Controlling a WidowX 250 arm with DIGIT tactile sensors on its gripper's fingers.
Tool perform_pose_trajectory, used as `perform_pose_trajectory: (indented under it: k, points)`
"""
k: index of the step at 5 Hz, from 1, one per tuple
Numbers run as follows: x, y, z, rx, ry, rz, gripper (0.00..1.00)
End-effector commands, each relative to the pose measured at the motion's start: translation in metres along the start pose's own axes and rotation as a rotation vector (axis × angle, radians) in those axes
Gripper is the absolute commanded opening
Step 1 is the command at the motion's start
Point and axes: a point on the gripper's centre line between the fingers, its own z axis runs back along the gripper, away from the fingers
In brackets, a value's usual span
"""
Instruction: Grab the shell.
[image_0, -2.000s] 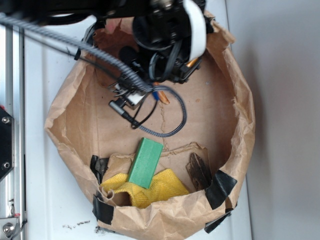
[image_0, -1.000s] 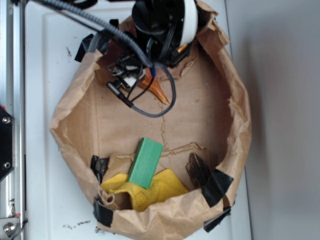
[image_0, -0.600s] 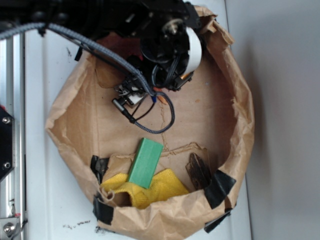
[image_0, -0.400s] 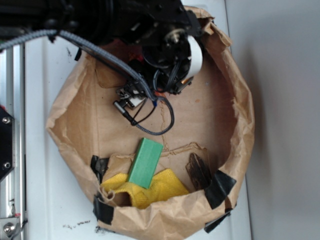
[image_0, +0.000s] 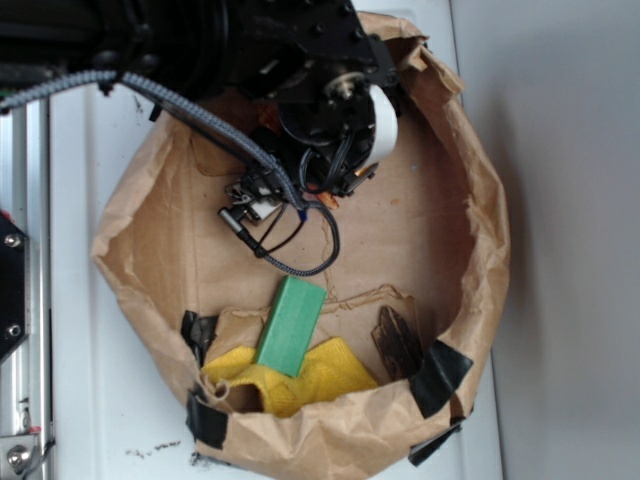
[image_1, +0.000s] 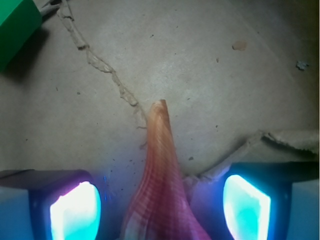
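The orange-brown striped spiral shell (image_1: 159, 185) lies on the paper floor between the gripper (image_1: 160, 207) fingers, its long pointed tail aimed away from the wrist camera. The gripper is open wide, its glowing pads (image_1: 75, 212) on either side, not touching the shell. Bare brown paper lies ahead. A green block (image_0: 290, 325) sits well apart, by a yellow cloth (image_0: 300, 380) near the crumpled paper wall (image_0: 480, 230).

Shell (image_1: 160, 195) between tool (image_1: 160, 210) fingers (image_1: 75, 212).
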Motion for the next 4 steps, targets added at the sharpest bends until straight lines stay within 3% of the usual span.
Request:
perform_pose_trajectory:
  k: [1,2,3,4]
  points:
    - [0.011,0.000,0.005,0.101,-0.013,0.006,0.00]
    - [0.012,0.002,0.008,0.123,-0.035,0.014,0.00]
    - [0.009,0.004,0.034,0.150,-0.105,0.028,0.00]
    - [0.008,0.001,0.085,0.162,-0.213,0.035,0.00]
